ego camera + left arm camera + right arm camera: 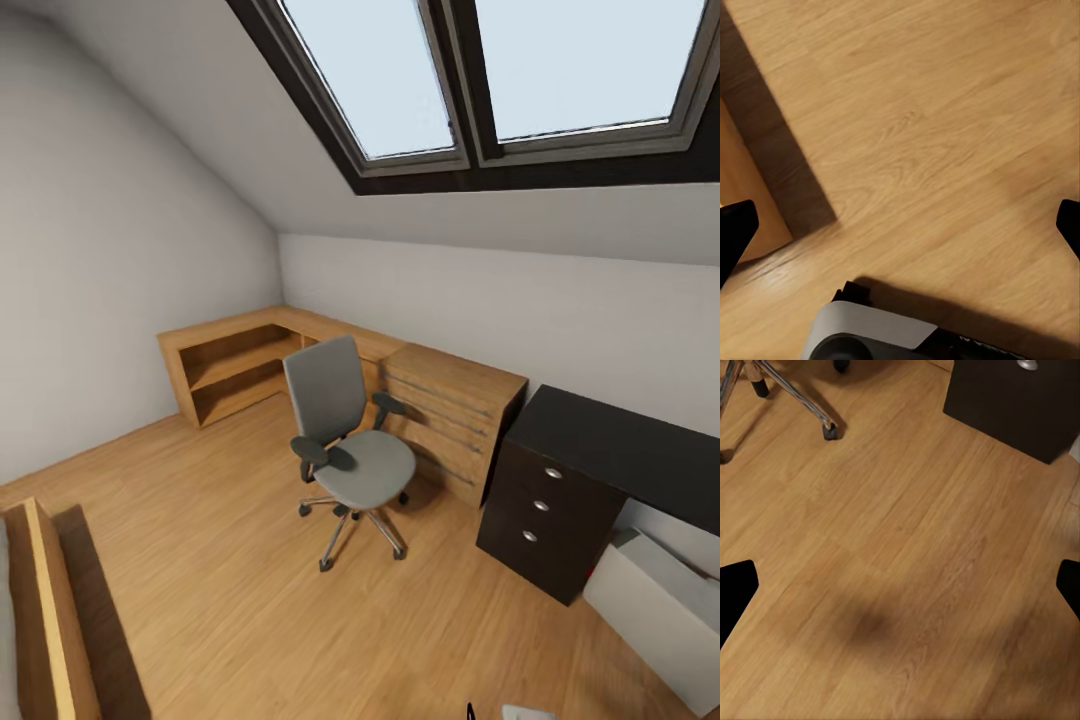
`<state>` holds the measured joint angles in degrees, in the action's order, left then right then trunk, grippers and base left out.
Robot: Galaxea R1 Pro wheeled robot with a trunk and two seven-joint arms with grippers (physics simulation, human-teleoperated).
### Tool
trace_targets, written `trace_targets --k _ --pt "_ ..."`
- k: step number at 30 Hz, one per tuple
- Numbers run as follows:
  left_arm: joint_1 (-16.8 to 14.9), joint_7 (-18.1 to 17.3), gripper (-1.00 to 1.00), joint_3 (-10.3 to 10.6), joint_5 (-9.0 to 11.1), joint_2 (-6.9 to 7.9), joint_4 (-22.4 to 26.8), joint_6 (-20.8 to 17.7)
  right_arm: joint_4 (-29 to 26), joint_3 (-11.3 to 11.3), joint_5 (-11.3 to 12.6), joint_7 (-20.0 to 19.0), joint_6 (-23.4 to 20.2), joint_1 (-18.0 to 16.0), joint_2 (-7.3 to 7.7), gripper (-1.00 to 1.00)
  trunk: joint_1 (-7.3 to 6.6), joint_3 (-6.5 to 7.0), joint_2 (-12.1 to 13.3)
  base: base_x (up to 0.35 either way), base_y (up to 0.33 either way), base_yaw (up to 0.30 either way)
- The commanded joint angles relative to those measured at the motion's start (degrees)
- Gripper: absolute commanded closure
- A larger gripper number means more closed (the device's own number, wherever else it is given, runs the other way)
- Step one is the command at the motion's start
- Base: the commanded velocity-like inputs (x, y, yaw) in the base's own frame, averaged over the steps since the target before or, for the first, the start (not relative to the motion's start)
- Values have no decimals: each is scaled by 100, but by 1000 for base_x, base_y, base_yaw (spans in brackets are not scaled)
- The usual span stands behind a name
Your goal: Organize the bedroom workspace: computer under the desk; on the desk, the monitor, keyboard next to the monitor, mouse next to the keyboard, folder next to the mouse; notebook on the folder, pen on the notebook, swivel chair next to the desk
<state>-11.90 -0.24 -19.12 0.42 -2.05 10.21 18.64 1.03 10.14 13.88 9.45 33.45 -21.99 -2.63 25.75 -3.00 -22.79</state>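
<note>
One swivel chair [348, 450], one desk [585, 470], one computer [665, 610]

swivel chair [350, 440]: grey cloth, chrome base | desk [600, 440]: glossy black | floor [250, 580]: wood

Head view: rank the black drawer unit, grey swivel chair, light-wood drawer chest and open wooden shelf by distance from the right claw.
1. Black drawer unit, right, and grey swivel chair, centre: too close to call.
2. Light-wood drawer chest, behind the chair.
3. Open wooden shelf, far left corner.
</note>
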Motion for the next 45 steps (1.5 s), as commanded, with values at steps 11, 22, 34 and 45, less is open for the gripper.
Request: trace_targets --k 11,22,34,45 --pt "-5 -3 -100 -9 0 -1 -10 17 11 50 36 22 19 -7 -8 -100 4 -13 -13 74 -5 130" --pt "-5 -3 -100 -8 0 0 -10 17 11 50 36 22 18 -7 -10 -100 4 -19 -13 302 0 231" --pt "-5 -3 -100 -5 0 -6 -10 17 11 52 55 22 13 -7 -17 -100 4 -42 -13 157 -11 239" --pt "-5 -3 -100 -6 2 -5 -10 17 11 57 39 22 14 -7 -19 -100 4 -68 -13 231 -155 239"
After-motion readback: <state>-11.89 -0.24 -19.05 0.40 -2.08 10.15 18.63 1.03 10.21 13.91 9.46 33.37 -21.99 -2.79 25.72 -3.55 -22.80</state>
